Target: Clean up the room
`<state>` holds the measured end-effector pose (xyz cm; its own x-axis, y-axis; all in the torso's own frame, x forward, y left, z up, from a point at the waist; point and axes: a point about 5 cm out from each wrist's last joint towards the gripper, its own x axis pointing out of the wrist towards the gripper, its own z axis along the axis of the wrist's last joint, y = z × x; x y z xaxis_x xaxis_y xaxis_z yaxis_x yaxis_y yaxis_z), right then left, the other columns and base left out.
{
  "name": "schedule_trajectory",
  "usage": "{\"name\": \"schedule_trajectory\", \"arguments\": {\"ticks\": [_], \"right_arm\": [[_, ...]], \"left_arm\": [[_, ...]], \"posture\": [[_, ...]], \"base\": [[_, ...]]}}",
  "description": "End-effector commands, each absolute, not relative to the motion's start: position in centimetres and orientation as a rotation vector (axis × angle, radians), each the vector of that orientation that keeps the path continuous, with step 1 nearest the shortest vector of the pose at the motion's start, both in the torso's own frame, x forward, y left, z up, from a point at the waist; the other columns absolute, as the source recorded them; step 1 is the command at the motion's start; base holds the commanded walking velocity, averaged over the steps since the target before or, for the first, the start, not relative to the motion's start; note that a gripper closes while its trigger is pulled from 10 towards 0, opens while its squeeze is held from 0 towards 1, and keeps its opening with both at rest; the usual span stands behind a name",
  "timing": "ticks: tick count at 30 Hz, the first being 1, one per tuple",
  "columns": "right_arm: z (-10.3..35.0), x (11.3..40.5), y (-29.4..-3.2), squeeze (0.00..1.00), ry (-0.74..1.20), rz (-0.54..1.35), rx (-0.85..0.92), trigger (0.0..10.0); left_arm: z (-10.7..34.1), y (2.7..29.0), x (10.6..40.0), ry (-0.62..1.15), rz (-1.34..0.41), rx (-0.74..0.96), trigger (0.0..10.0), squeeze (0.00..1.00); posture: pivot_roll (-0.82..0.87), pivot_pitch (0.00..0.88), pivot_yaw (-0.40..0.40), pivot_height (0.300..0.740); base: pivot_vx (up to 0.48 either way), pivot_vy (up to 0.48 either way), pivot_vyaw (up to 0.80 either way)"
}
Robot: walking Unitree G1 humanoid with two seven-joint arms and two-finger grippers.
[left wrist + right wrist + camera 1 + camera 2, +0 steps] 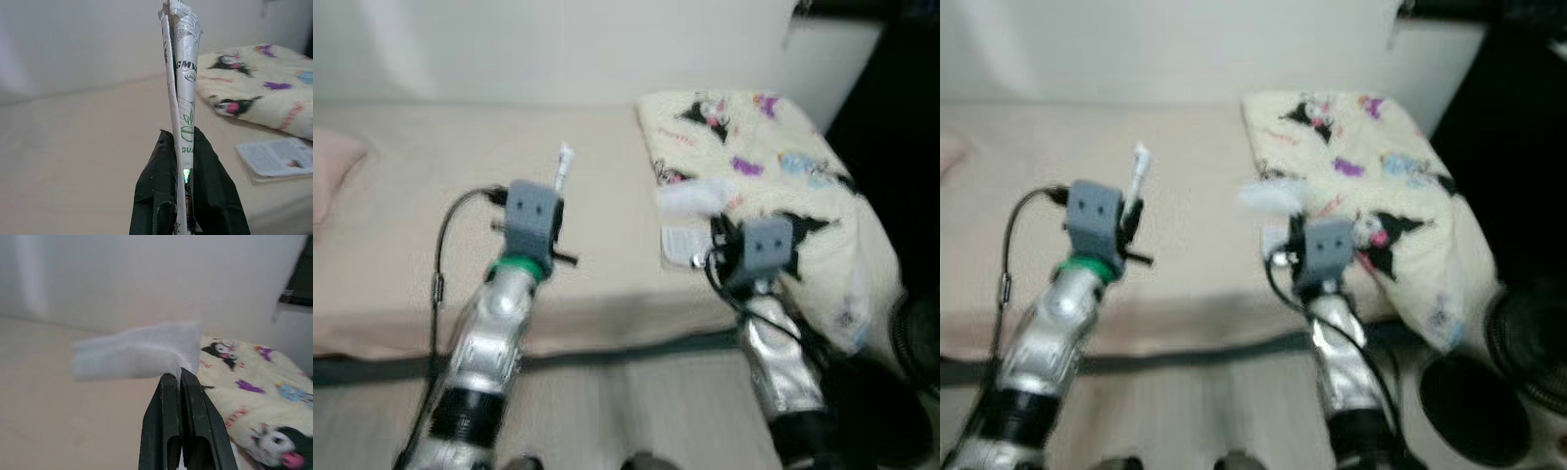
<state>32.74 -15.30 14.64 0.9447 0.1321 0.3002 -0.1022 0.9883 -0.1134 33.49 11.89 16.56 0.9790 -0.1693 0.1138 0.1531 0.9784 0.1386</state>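
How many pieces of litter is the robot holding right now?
2. A printed paper wrapper is pinched in the left gripper over the bed; a white tissue is clamped in the right gripper beside the cartoon blanket.

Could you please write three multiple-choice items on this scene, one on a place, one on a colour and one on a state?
1. Where does the cartoon-print blanket lie?
A. on the bed's right end
B. on the floor
C. on the bed's left end

2. What colour is the print on the wrapper in the left gripper?
A. red
B. green
C. blue

3. What state is the right gripper in?
A. wide open
B. shut on nothing
C. shut on a white tissue

Answers: 1 A, it lies right of the left arm; 2 B, green lettering and leaf; 3 C, the tissue juts from closed fingers.
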Motion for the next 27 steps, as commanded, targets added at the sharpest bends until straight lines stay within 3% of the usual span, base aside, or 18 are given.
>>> {"name": "schedule_trajectory", "arguments": {"ticks": [1,5,27], "right_arm": [[14.3,32.6,-15.6,0.0,-0.296,0.111,-0.09,10.0],[14.3,32.6,-15.6,0.0,-0.295,0.124,-0.08,10.0],[13.8,32.0,-13.7,0.0,-0.271,0.33,-0.05,10.0]], "left_arm": [[16.4,11.7,33.5,-0.118,-0.173,0.137,10.0,0.0],[16.4,11.7,33.4,-0.119,-0.173,0.138,10.0,0.0],[15.8,11.8,33.6,-0.059,-0.144,0.146,10.0,0.0]], "posture": [[-0.05,0.0,-0.031,0.713],[-0.05,0.0,-0.031,0.713],[-0.05,0.0,-0.026,0.713]], "base": [[-0.247,0.0,0.0],[0.0,0.0,0.31],[0.0,0.0,0.74]]}}
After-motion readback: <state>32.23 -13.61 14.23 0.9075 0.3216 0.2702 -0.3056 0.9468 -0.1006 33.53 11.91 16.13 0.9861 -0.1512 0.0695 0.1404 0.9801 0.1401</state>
